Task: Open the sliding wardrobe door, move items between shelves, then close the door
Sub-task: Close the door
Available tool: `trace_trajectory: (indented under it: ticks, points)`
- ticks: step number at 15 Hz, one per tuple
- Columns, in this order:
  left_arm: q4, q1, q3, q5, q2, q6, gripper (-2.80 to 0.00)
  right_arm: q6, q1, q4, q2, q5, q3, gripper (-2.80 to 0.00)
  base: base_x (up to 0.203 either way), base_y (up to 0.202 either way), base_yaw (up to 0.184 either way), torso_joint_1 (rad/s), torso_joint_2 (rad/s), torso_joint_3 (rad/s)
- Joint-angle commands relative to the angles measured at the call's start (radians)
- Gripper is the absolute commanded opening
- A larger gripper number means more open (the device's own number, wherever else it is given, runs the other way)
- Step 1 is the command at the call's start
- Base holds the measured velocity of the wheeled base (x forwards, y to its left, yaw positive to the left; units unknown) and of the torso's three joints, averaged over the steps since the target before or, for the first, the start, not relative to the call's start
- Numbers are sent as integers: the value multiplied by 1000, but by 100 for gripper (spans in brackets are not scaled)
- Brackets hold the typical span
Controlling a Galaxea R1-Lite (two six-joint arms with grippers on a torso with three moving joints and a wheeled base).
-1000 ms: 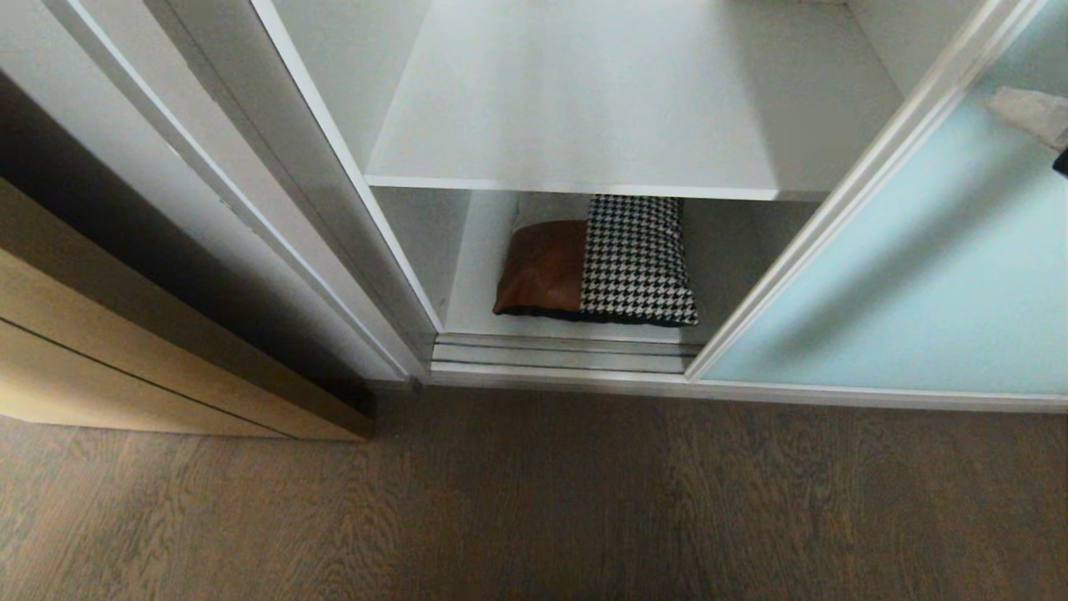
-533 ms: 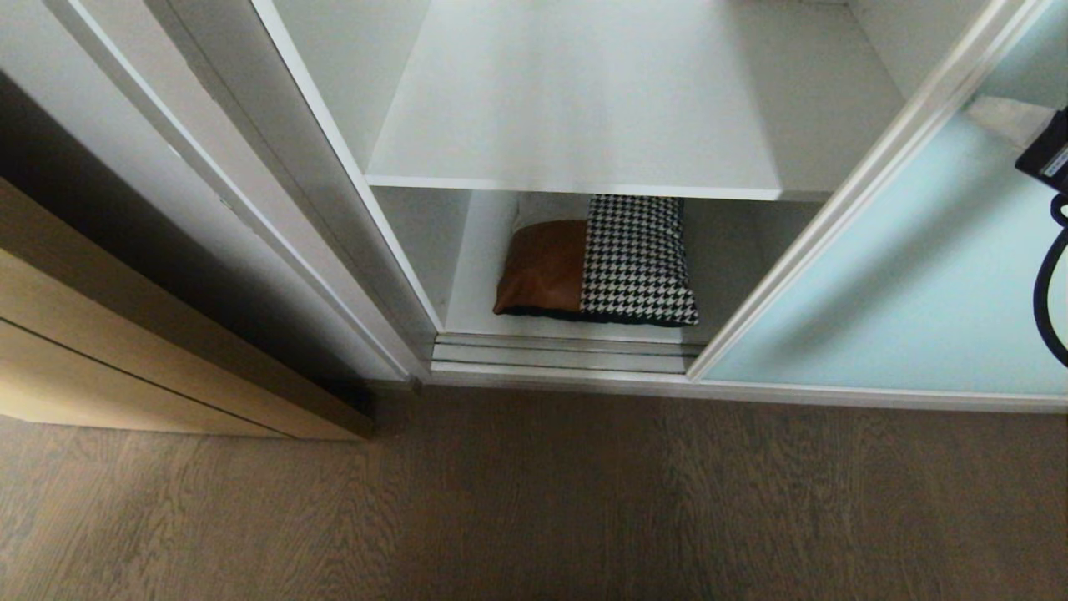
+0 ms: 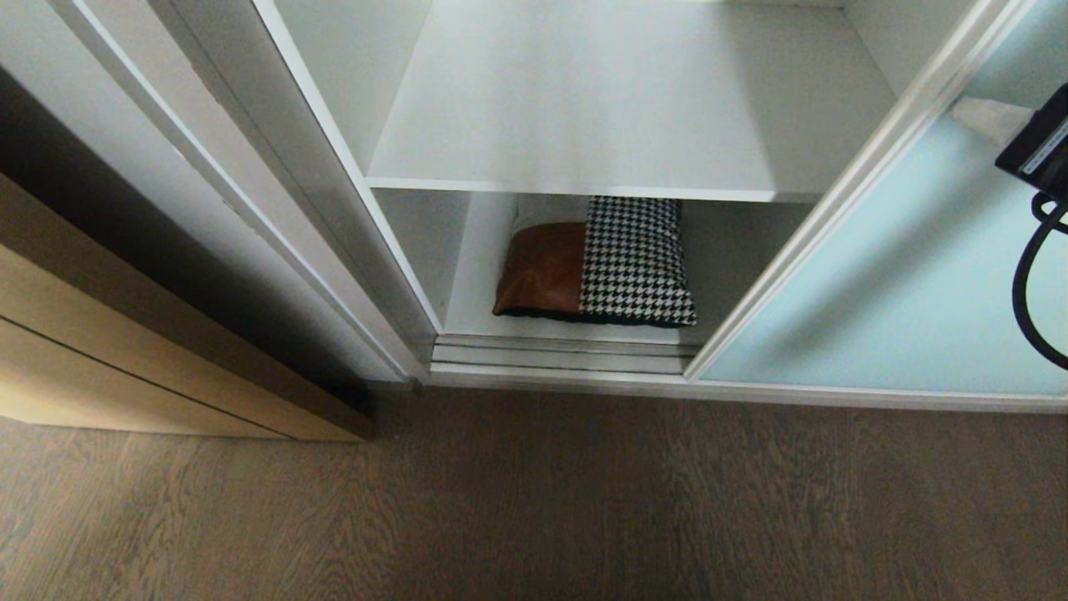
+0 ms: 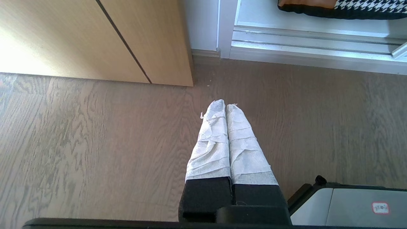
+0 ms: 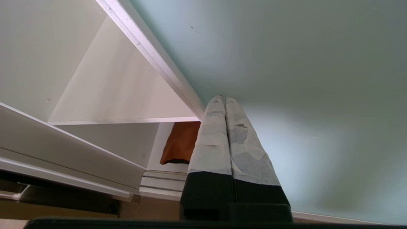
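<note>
door part open, right pincer up at the glass

the cushion lies on the bottom shelf [image 3: 476, 275], close to the front edge. the brown part is on the left and the checked part on the right, with black cloth under both. the shelf above [image 3: 601, 108] is bare where it shows. i think that is where the cushion should go.

the door [image 3: 901, 275] is slid to the right, so the left part of the wardrobe is open. that leaves room to reach in.

the right pincer [image 5: 221, 99] is shut tight and holds nothing. its tips point at the pale glass, just beside the door's white frame [image 5: 149, 54]. i cannot tell if they touch it. my guess is it will push the door along or turn in toward the cushion.

the left pincer [image 4: 222, 106] is shut too and empty. it hangs high over the floor [image 3: 534, 501], out of the way.

the floor is grey-brown wood. a tan wooden panel [image 3: 125, 351] stands to the left of the wardrobe.
</note>
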Motion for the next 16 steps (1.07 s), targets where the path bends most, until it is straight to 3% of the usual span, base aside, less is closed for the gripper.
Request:
trace_trajectory:
  ticks: [1, 10, 13, 16]
  points:
    - [0, 1, 0, 1, 2, -1, -280, -3, 21, -3, 10, 0, 3, -280, 0, 0, 0, 0, 0, 0]
    - [0, 1, 0, 1, 2, 0, -280, -5, 197, -4, 57, -53, -3, -280, 0, 0, 0, 0, 0, 0]
    - [0, -1, 0, 1, 2, 0, -280, -15, 312, 0, 75, -61, -26, -280, 0, 0, 0, 0, 0, 0]
    - [0, -1, 0, 1, 2, -2, -280, -73, 461, -1, 80, -126, -37, -280, 0, 0, 0, 0, 0, 0]
